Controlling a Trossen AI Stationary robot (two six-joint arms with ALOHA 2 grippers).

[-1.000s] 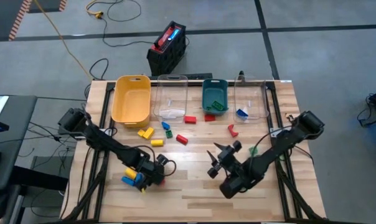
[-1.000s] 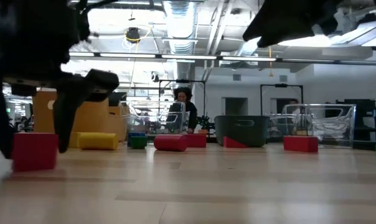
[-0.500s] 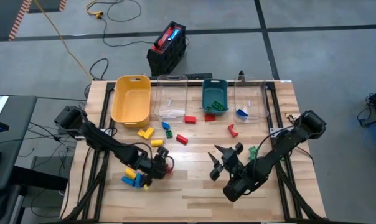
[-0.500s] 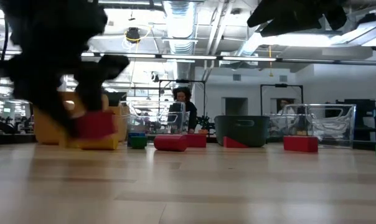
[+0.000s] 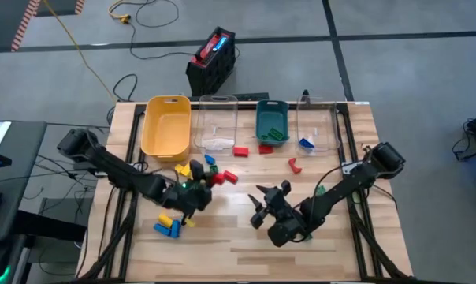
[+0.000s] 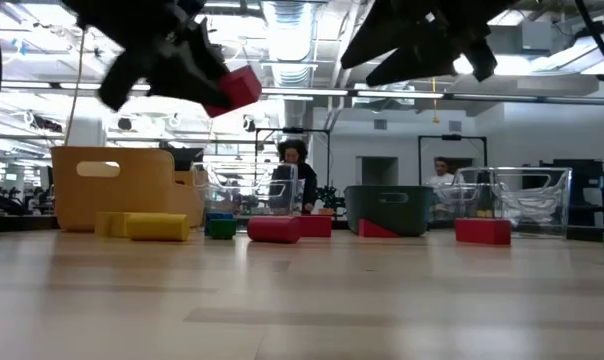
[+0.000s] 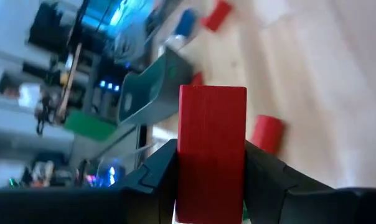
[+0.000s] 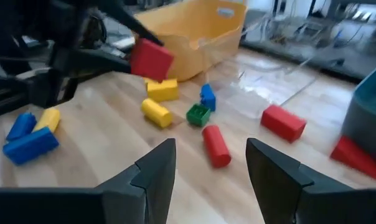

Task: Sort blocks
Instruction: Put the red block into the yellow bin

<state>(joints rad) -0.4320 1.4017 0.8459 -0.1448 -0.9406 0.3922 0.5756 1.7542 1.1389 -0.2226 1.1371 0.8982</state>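
My left gripper is shut on a red block, raised well above the table left of centre; the low view shows this red block high in the air. Loose blocks lie on the wood: a yellow one, a red cylinder, a red brick, and a blue and yellow group. My right gripper hovers open right of centre, its fingers pointing toward the left arm, with nothing between them. My left gripper pinches the red block by two opposite long sides between its two fingers. The block's far end sticks out past the fingertips. The fingers come nearly level, slanting a little downward toward the table's far right. The block is lifted clear of the table.
Along the far edge stand a yellow bin, a clear bin, a teal bin and another clear bin. More blocks lie in front of them: red ones and a green one by the right arm.
My left gripper has taken hold of the red block at the table's near left, lifted it clear, and carried it up toward the far right. It has tipped from pointing down to nearly level. My right gripper has shifted a little toward the table's left.
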